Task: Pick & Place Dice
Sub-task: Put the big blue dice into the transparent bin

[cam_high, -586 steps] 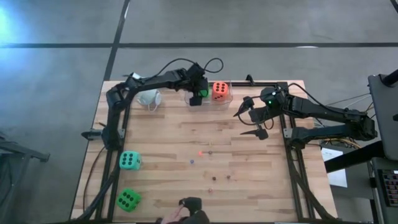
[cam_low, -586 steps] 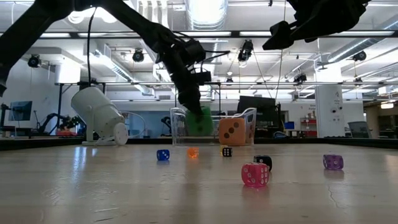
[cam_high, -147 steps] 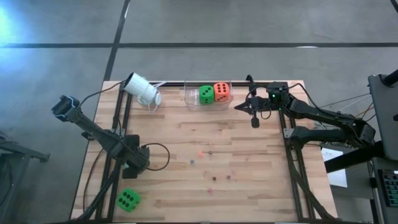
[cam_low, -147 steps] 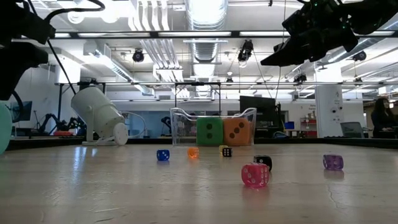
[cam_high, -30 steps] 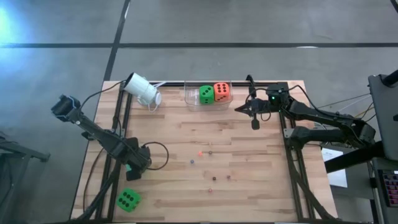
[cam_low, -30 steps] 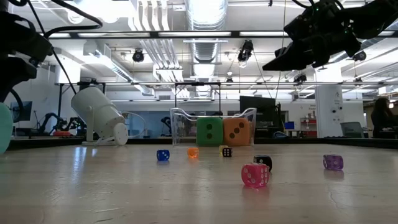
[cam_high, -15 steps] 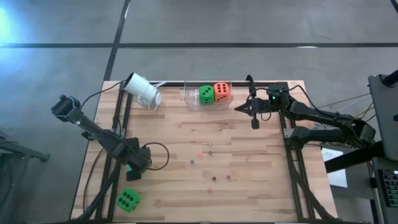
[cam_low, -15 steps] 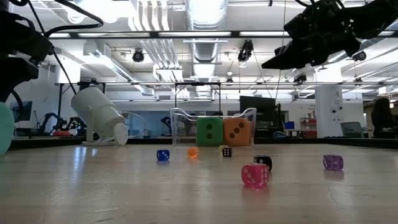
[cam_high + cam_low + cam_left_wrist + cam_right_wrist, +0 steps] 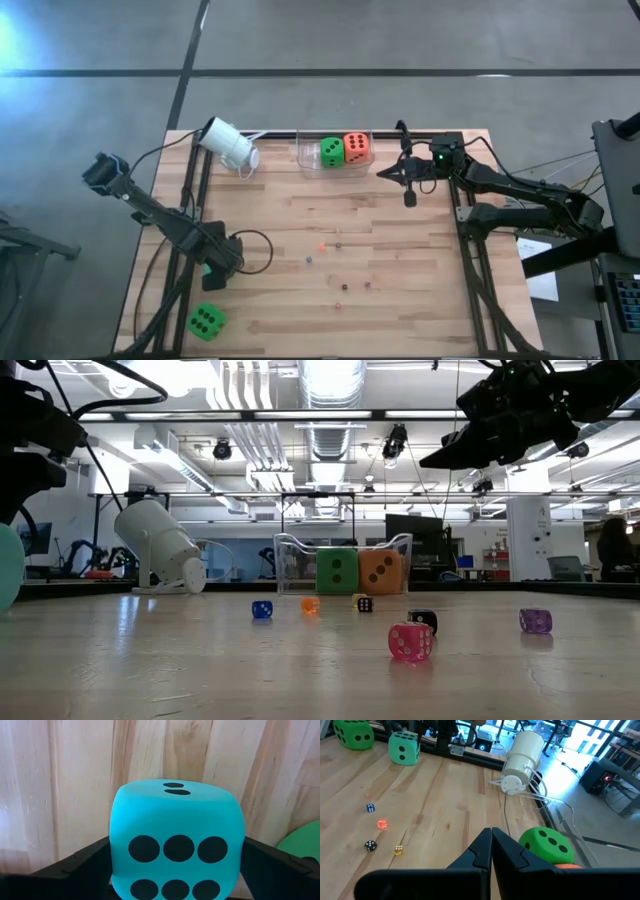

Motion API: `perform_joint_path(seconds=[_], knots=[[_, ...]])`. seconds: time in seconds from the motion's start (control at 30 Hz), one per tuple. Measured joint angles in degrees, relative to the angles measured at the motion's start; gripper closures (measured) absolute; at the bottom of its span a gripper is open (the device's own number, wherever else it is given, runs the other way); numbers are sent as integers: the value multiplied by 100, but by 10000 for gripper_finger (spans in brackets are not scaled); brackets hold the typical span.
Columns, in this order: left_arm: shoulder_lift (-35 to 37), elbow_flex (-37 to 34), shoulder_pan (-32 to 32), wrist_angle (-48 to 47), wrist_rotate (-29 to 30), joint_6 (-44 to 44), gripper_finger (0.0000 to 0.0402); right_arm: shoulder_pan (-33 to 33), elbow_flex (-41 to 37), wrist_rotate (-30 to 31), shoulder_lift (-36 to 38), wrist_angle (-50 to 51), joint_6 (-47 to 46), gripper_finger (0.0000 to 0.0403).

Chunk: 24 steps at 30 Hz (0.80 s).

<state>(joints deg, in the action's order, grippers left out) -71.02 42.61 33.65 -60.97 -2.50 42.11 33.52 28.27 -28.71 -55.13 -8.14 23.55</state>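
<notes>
A teal die (image 9: 176, 845) rests on the table near its left edge, also at the low view's left border (image 9: 8, 565). My left gripper (image 9: 214, 264) stands over it from above, open, one finger at each side of the die. A clear container (image 9: 308, 158) at the far edge holds a green die (image 9: 331, 151) and an orange-red die (image 9: 354, 147). Another green die (image 9: 205, 321) lies near the front left corner. Several tiny dice (image 9: 411, 641) are scattered mid-table. My right gripper (image 9: 382, 172) hovers shut, high beside the container's right end. My left gripper's fingers (image 9: 75, 867) stand close against two opposite sides of the teal die (image 9: 114, 865), pointing down from above. Whether they touch those sides I cannot tell. The die sits flat on the table, its six-pip face toward the wrist camera.
A white cup (image 9: 230, 145) lies on its side at the far left, with a cable beside it. The arms' dark frames run along the left and right table edges. Bare wood lies between the tiny dice and the container.
</notes>
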Motion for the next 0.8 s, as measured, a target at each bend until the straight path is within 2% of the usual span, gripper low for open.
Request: perform_joint_path(seconds=[0.23,0.8], knots=[[35,-197,-13,182,-234,-8,39,0,0,0,0,-2,0,394],[146,-79,-157,256,-131,160,40,0,0,0,0,-42,0,394]])
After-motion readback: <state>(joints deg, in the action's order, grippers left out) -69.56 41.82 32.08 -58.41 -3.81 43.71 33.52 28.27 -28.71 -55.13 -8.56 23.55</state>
